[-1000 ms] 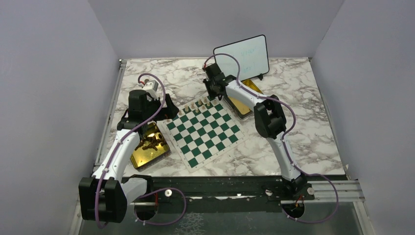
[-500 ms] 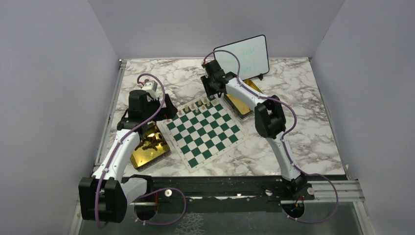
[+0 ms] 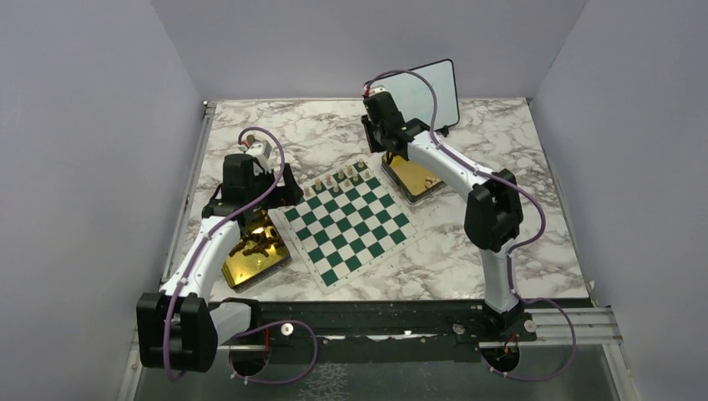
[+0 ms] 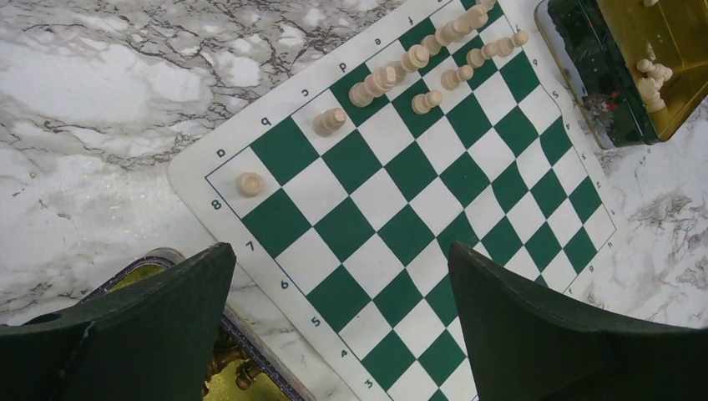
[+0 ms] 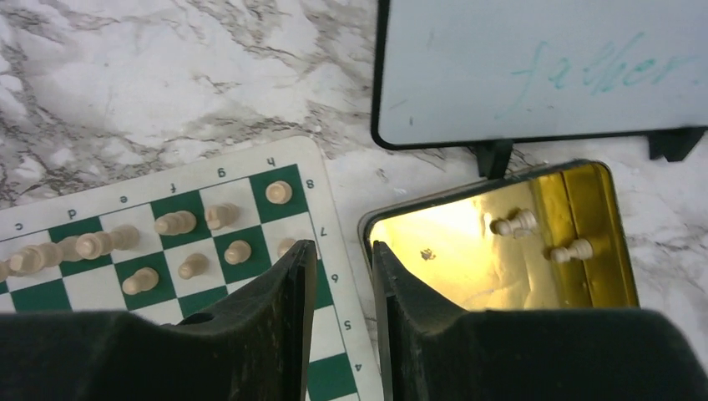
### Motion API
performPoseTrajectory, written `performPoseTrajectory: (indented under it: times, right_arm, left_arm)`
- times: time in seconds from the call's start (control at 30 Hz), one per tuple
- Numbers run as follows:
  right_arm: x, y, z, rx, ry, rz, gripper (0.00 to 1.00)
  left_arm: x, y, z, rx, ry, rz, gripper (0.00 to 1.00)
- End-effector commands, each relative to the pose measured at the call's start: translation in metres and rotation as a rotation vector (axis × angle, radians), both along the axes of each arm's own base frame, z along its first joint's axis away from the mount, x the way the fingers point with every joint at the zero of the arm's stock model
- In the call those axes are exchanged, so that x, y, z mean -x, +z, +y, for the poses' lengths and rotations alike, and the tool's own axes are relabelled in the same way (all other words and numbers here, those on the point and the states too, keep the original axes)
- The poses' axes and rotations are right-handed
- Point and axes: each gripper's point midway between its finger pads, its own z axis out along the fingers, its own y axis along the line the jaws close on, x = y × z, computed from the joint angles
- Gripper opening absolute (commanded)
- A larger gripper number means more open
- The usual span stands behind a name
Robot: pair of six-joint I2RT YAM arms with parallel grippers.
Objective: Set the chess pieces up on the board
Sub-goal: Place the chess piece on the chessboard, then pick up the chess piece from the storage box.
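The green and white board [image 3: 351, 227] lies in the middle of the marble table. Several pale chess pieces [image 3: 338, 180] stand in two short rows along its far edge. The left wrist view shows them as a line of chess pieces [image 4: 384, 77] with one alone on the corner square. My right gripper [image 3: 382, 157] hovers between the board's far right corner and a gold tin [image 3: 413, 177]. In its own view the right gripper [image 5: 344, 251] is open by a narrow gap, holding nothing. My left gripper [image 4: 341, 255] is wide open above the board's left side [image 4: 401, 225].
The right gold tin [image 5: 501, 251] holds a few pale pieces [image 5: 515, 223]. A second gold tin [image 3: 242, 263] at the board's left holds dark brown pieces [image 3: 260, 244]. A small whiteboard [image 3: 422, 92] stands at the back, behind the right wrist.
My right arm has drawn back and to the right, from above the far row of pieces to the gap between board and tin. The left arm has barely moved.
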Motion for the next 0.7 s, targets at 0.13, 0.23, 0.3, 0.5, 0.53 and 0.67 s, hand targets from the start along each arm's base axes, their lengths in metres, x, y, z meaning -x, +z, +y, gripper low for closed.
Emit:
performPoseTrajectory:
  times: [0.13, 0.23, 0.3, 0.5, 0.53, 0.67]
  right_arm:
    - [-0.009, 0.003, -0.067, 0.048, -0.253, -0.080, 0.31]
    - [-0.014, -0.005, -0.088, 0.036, -0.321, -0.085, 0.31]
    - [-0.018, -0.012, -0.100, 0.024, -0.359, -0.082, 0.31]
    - [-0.034, -0.041, -0.130, 0.000, -0.494, -0.040, 0.31]
    - [-0.035, -0.045, -0.133, -0.010, -0.515, -0.036, 0.31]
    - [-0.044, -0.056, -0.141, -0.049, -0.576, -0.042, 0.31]
  left_arm:
    - [-0.003, 0.020, 0.001, -0.003, -0.006, -0.051, 0.99]
    - [-0.002, 0.022, -0.003, 0.016, -0.025, -0.058, 0.99]
    - [-0.002, 0.023, -0.006, 0.029, -0.034, -0.061, 0.99]
    - [-0.002, 0.025, -0.008, 0.041, -0.042, -0.071, 0.99]
    - [-0.002, 0.025, -0.008, 0.041, -0.043, -0.071, 0.98]
    - [-0.002, 0.026, -0.008, 0.039, -0.043, -0.074, 0.97]
